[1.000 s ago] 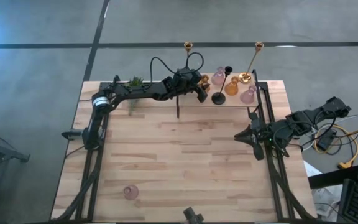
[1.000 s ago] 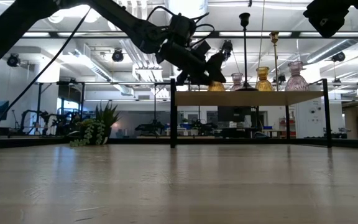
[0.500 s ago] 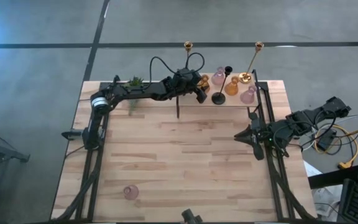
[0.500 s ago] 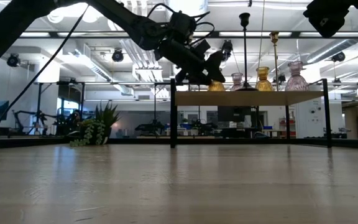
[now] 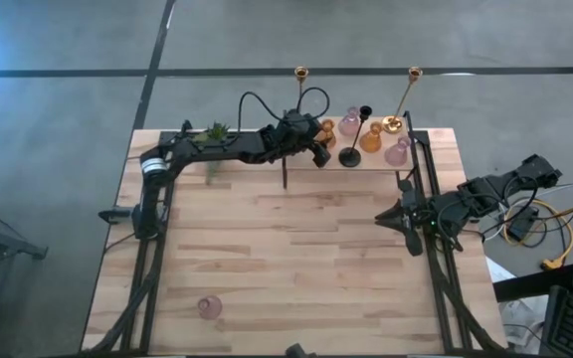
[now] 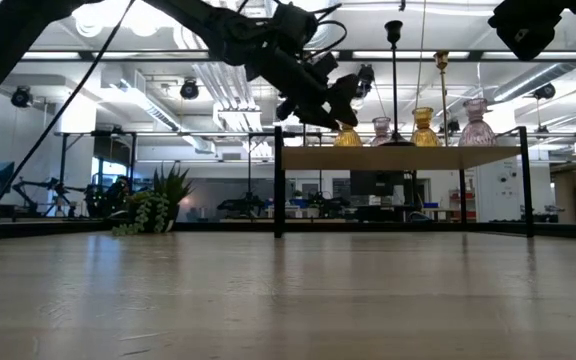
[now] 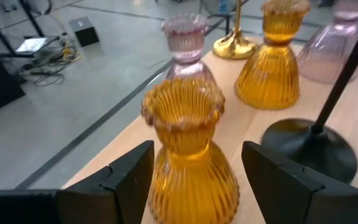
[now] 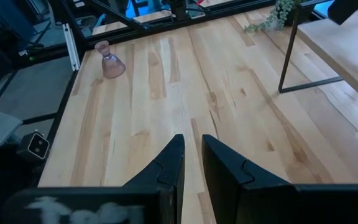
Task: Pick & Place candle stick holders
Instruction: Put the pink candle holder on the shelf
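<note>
- Left gripper point(image 7: 191, 180) stands over the shelf point(image 5: 366, 159), fingers apart on either side of an amber glass holder point(image 7: 188, 162) and clear of it.
- Beyond that holder on the shelf: a black stemmed holder point(image 7: 309, 146), a second amber holder point(image 7: 272, 59), pink holders point(image 7: 185, 46) and a gold base point(image 7: 235, 45).
- Right gripper point(image 8: 190, 171), fingers nearly together and empty, waits well apart from the shelf, over the surface point(image 5: 296, 249).
- One pink holder point(image 8: 109, 60) stands on the surface, far from the shelf.

My two arms are dark, jointed and slim. A black cable loops over my left wrist point(image 5: 301, 104), and a pale band rings my left elbow. My fingers point(image 8: 173, 163) are black, angular, stepped blades.
</note>
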{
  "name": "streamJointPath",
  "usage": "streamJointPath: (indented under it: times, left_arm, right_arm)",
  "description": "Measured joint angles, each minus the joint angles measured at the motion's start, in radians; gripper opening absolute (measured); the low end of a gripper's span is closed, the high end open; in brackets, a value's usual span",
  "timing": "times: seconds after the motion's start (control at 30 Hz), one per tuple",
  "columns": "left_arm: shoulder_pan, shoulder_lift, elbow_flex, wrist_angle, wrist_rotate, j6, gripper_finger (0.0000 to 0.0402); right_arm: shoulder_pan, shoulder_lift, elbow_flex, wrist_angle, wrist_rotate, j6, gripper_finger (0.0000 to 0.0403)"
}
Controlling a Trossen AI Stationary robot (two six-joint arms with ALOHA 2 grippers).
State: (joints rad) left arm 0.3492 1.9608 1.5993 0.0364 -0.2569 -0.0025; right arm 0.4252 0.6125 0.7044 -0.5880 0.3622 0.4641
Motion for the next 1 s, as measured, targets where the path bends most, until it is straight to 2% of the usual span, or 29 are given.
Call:
streamJointPath:
  times: [0.23,0.37,0.67,0.87,1.0]
  left_arm:
    - [-0.031,-0.023,-0.001,-0.060,-0.113,-0.001,0.0248]
    - [-0.048,-0.046,-0.001,-0.109,-0.130,-0.015,0.0248]
    - [-0.123,-0.145,-0.018,-0.359,-0.137,-0.057,0.0248]
    - [-0.214,-0.328,-0.166,-0.427,-0.157,-0.076,0.0248]
    - [-0.290,-0.518,-0.324,-0.486,-0.167,-0.140,0.0248]
  right_arm:
    - [0.000,0.000,0.000,0.001,0.000,0.000,0.0048]
    - [0.000,0.000,0.000,0.001,0.000,0.001,0.0048]
    - [0.000,0.000,0.000,-0.001,-0.005,0.007,0.0048]
    - [0.000,-0.001,0.000,-0.008,-0.018,0.008,0.0048]
    - [0.000,0.000,0.000,-0.008,-0.033,0.008,0.0048]
